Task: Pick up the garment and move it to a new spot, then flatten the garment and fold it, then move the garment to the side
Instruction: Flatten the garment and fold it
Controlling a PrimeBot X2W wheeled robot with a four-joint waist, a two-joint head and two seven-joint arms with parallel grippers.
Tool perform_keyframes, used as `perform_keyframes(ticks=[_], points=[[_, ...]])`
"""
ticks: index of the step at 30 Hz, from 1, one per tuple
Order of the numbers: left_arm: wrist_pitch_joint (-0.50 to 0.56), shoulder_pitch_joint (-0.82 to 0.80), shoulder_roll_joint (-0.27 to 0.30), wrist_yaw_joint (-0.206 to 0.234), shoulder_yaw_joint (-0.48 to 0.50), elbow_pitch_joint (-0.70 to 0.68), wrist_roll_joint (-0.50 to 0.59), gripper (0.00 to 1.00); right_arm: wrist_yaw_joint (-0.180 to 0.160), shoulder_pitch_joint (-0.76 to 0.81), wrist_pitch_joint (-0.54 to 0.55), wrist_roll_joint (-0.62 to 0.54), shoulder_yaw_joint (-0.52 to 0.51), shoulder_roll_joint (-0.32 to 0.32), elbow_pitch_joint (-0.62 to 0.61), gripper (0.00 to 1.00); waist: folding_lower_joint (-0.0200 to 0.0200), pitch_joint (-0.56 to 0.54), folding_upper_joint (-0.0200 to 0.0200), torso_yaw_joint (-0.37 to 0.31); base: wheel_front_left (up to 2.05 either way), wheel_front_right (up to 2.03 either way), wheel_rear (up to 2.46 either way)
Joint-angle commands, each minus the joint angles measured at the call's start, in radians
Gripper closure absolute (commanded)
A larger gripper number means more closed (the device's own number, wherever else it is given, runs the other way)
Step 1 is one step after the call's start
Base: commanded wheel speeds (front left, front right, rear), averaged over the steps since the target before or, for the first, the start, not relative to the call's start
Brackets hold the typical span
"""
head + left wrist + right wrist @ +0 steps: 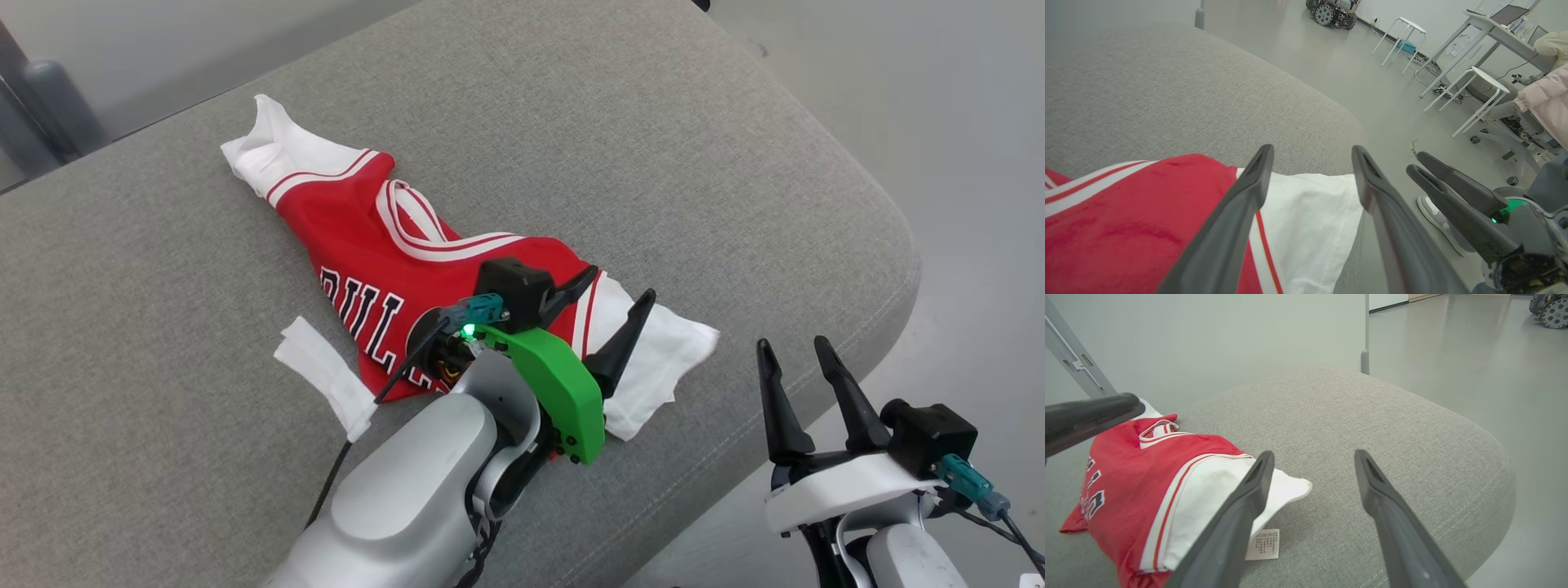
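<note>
A red and white jersey, the garment (367, 245), lies crumpled on a grey cushion (653, 163), with its white end toward the cushion's near right edge. My left gripper (620, 284) hovers over that white end, jaws open and nothing between them. In the left wrist view its fingers (1312, 148) frame the white cloth of the garment (1126, 212). Off the cushion's edge at lower right, my right gripper (792, 343) stands open and holds nothing. The right wrist view looks between the right gripper (1313, 453) across the cushion, with the garment (1147, 465) to its left.
A white tape tag on my left arm's cable hangs beside the garment's near hem. A care label (1263, 544) rests on the cushion. Beyond the cushion's rounded edge (890, 269) is grey floor with white stools (1478, 90), a desk (1494, 32) and a shoe (1435, 214).
</note>
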Motion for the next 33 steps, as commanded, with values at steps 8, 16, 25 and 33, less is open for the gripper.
perform_keyframes(ticks=[8, 16, 25, 33], points=[[-0.136, 0.191, 0.111, 0.096, 0.135, -0.089, -0.101, 0.00, 0.000, 0.024, 0.000, -0.040, -0.043, 0.000, -0.010, 0.00, 0.0000, -0.052, -0.0001, 0.083, 0.00, 0.00, 0.00], [-0.084, 0.315, 0.239, 0.183, 0.174, -0.094, -0.122, 0.00, 0.000, 0.008, 0.000, -0.067, -0.038, 0.000, -0.023, 0.00, 0.0000, -0.036, -0.0001, 0.155, 0.00, 0.00, 0.00], [-0.046, 0.227, 0.152, 0.162, 0.153, 0.030, -0.143, 0.00, 0.000, -0.014, 0.000, -0.065, -0.034, -0.001, -0.027, 0.00, 0.0000, 0.012, -0.0001, 0.146, 0.00, 0.00, 0.00], [-0.039, 0.216, 0.141, 0.121, 0.141, 0.107, -0.154, 1.00, 0.000, -0.004, 0.000, -0.045, -0.033, -0.001, -0.021, 0.00, 0.0000, 0.022, -0.0001, 0.140, 0.00, 0.00, 0.00]])
